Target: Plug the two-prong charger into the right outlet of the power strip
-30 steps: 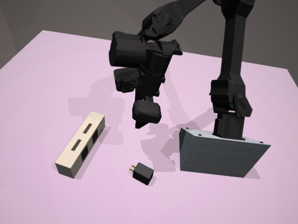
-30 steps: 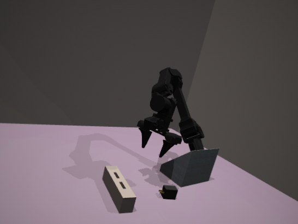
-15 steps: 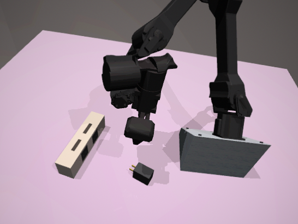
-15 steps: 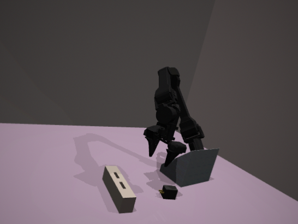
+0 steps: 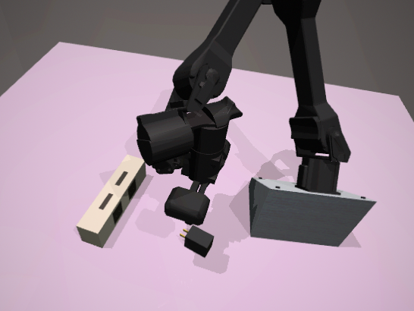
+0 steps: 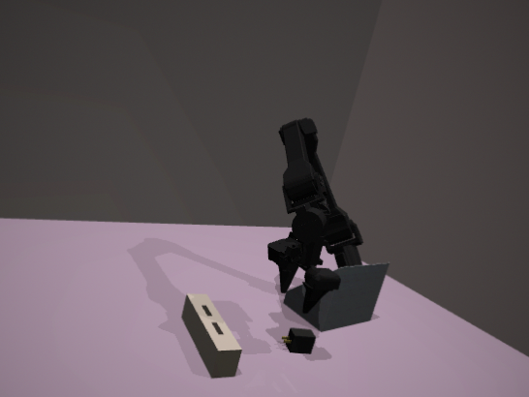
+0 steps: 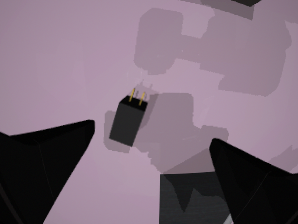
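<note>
The charger [image 5: 199, 241] [image 6: 301, 341] [image 7: 128, 124] is a small black block lying on the table, its two gold prongs pointing toward the power strip's side. The power strip [image 5: 91, 221] [image 6: 200, 334] is a long beige box with two dark slots on top and two dark outlets on the side facing the charger. My gripper [image 6: 295, 302] [image 7: 153, 136] is open and empty, pointing down above the table. In the wrist view the charger shows between the fingertips, nearer the left one. In the top view the fingertips are mostly hidden.
A grey wedge-shaped block [image 5: 303, 220] [image 6: 351, 300] [image 7: 186, 210] stands under the arm's base, to the right of the charger in the top view. The pink table [image 5: 57, 281] [image 6: 73, 339] carries everything. The arm's shadow falls around the charger.
</note>
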Motion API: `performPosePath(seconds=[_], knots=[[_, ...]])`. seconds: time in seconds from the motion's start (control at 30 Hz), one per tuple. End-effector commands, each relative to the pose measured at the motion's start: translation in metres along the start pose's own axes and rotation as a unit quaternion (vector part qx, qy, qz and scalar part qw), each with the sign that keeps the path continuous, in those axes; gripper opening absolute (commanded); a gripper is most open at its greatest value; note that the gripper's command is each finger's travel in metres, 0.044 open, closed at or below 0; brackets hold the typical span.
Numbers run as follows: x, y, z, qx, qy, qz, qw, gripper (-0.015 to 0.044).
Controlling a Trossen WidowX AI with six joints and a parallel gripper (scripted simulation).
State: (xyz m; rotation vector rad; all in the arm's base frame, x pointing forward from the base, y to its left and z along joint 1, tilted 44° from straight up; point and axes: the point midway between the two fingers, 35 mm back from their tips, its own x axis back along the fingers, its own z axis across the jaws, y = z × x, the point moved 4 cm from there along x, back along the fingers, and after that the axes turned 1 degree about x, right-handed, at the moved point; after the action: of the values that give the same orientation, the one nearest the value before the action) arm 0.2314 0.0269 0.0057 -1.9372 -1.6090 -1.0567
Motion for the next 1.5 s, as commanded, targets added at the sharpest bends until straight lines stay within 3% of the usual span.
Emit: performPosePath(seconds=[0.0,0.4,1.47], knots=[[-0.005,-0.003,0.010,-0.029,-0.002,0.010,1.000,0.0440],[-0.023,-0.019,0.032,-0.098,-0.020,0.034,0.994,0.0440],[-0.063,-0.017,0.032,-0.099,-0.020,0.034,0.994,0.0440]])
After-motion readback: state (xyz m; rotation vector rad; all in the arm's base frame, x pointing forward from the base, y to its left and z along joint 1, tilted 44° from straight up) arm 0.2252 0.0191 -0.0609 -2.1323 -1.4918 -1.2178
